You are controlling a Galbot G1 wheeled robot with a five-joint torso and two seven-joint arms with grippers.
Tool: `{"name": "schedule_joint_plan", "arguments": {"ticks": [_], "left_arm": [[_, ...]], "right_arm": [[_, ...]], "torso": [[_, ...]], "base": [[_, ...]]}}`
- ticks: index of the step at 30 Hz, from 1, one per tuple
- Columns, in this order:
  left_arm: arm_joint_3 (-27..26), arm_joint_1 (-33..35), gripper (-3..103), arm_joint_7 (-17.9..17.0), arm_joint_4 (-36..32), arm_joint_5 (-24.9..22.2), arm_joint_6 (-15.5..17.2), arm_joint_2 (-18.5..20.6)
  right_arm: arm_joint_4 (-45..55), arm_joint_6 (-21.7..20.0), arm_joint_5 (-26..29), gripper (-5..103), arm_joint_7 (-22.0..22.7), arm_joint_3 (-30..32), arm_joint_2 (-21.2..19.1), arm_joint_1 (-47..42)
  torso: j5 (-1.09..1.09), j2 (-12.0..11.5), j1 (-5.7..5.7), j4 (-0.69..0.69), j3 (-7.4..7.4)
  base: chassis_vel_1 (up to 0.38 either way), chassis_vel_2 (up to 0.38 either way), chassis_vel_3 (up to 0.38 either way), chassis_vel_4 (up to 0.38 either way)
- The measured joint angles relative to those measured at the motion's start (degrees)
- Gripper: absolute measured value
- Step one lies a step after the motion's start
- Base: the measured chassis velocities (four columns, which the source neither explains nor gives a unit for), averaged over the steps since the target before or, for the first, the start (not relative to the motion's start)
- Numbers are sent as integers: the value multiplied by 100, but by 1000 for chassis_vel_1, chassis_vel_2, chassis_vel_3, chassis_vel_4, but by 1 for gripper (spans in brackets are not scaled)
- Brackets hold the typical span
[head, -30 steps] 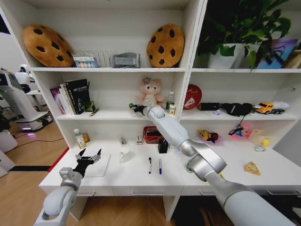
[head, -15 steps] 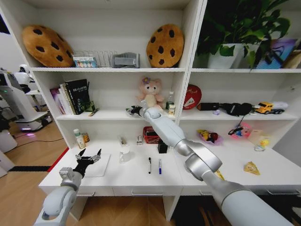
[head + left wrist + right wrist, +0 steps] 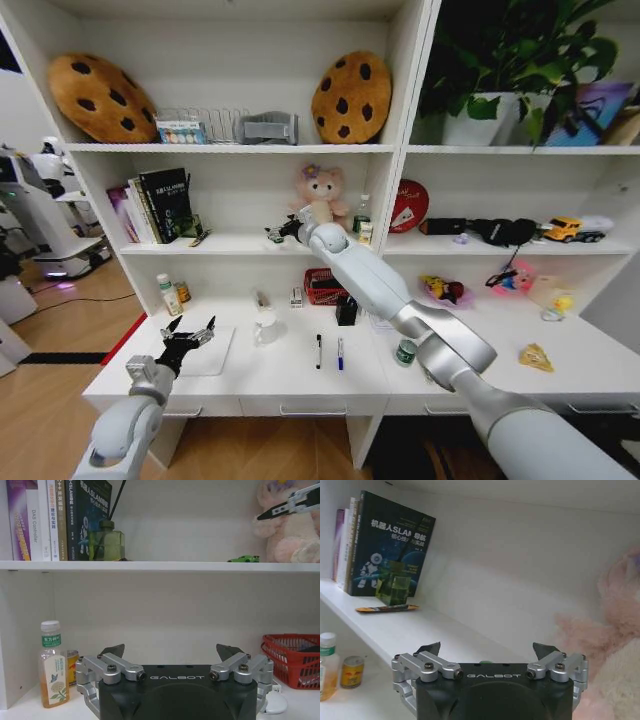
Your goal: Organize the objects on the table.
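Observation:
My right arm reaches up to the middle shelf [image 3: 230, 246]. Its gripper [image 3: 281, 231] is open, just left of the pink teddy bear [image 3: 320, 195]. The tiny green toy car [image 3: 243, 558] rests on that shelf, and in the left wrist view the right gripper [image 3: 280, 510] hangs above it, apart from it. A sliver of the green car [image 3: 482, 662] shows between the open fingers. Low at the table's left, my left gripper [image 3: 190, 334] is open over the flat white board [image 3: 212, 358]. Two pens [image 3: 319, 350], a white cup [image 3: 265, 326] and a green-capped bottle [image 3: 405, 352] stand on the table [image 3: 290, 385].
Books [image 3: 160, 203] and a green glass bottle [image 3: 106, 542] stand at the shelf's left. A red basket [image 3: 320, 287], a black box [image 3: 346, 310] and a tea bottle [image 3: 168, 295] sit at the table's back. A yellow wedge [image 3: 536, 357] lies at the right.
My right gripper has shifted a little left along the shelf and its elbow has swung right, uncovering the green-capped bottle. The left arm has not moved.

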Motion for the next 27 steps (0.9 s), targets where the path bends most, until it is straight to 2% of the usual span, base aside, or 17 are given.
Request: {"name": "schedule_joint_plan", "arguments": {"ticks": [1, 3, 8, 9, 10, 11, 13, 14, 15, 17, 18, 20, 21, 23, 24, 26, 27], "left_arm": [[0, 0, 100, 0, 0, 0, 0, 0], [0, 0, 100, 2, 0, 0, 0, 0], [0, 0, 100, 5, 0, 0, 0, 0], [1, 0, 100, 7, 0, 0, 0, 0], [1, 0, 100, 6, 0, 0, 0, 0], [1, 0, 100, 6, 0, 0, 0, 0], [1, 0, 100, 5, 0, 0, 0, 0], [1, 0, 100, 5, 0, 0, 0, 0], [1, 1, 100, 7, 0, 0, 0, 0], [1, 0, 100, 6, 0, 0, 0, 0], [1, 0, 100, 6, 0, 0, 0, 0], [0, 0, 100, 5, 0, 0, 0, 0], [0, 0, 100, 5, 0, 0, 0, 0], [1, 0, 100, 6, 0, 0, 0, 0], [1, 0, 100, 6, 0, 0, 0, 0], [1, 0, 100, 7, 0, 0, 0, 0], [1, 0, 100, 7, 0, 0, 0, 0]], "right_arm": [[0, 0, 0, 100, 0, 0, 0, 0], [527, -426, 527, 100, 524, -104, -186, -79], [794, -606, 892, 100, 962, -197, -290, -134], [903, -633, 1027, 100, 1219, -250, -334, -161], [1257, -697, 1395, 100, 1913, -395, -433, -266], [1257, -697, 1395, 100, 1913, -395, -433, -266], [1995, -799, 2143, 100, 3206, -538, -540, -542], [1995, -799, 2143, 100, 3206, -538, -540, -542], [2353, -803, 2419, 100, 3796, -577, -593, -741], [2762, -784, 2693, 100, 4460, -545, -694, -1070], [2762, -784, 2693, 100, 4460, -545, -694, -1070], [3086, -561, 2505, 100, 4589, -429, -1176, -1647], [3086, -561, 2505, 100, 4589, -429, -1176, -1647], [3276, -225, 1969, 100, 4251, 31, -1765, -2715], [3276, -225, 1969, 100, 4251, 31, -1765, -2715], [3315, 473, 1408, 100, 3380, 621, -1918, -3611], [3315, 473, 1408, 100, 3380, 621, -1918, -3611]], "torso": [[0, 0, 0, 0, 0], [0, 0, 0, 1, 0], [0, 0, -1, 1, 0], [0, 0, 0, 1, 0], [0, 0, -1, 1, 0], [0, 0, -1, 1, 0], [0, 0, 0, 1, 0], [0, 0, 0, 1, 0], [0, 0, 0, 2, 0], [0, 0, 0, 2, 0], [0, 0, 0, 2, 0], [0, 0, -1, 3, 0], [0, 0, -1, 3, 0], [2, 0, 1, -5, 1], [2, 0, 1, -5, 1], [1, 0, 0, 2, 0], [1, 0, 0, 2, 0]], "base": [[0, 0, 0, 0], [0, 0, 0, 0], [0, 0, 0, 0], [0, 0, 0, 0], [0, 0, 0, 0], [0, 0, 0, 0], [0, 0, 0, 0], [0, 0, 0, 0], [0, 0, 0, 0], [0, 0, 0, 0], [0, 0, 0, 0], [0, 0, 0, 0], [0, 0, 0, 0], [0, 0, 0, 0], [0, 0, 0, 0], [0, 0, 0, 0], [0, 0, 0, 0]]}}
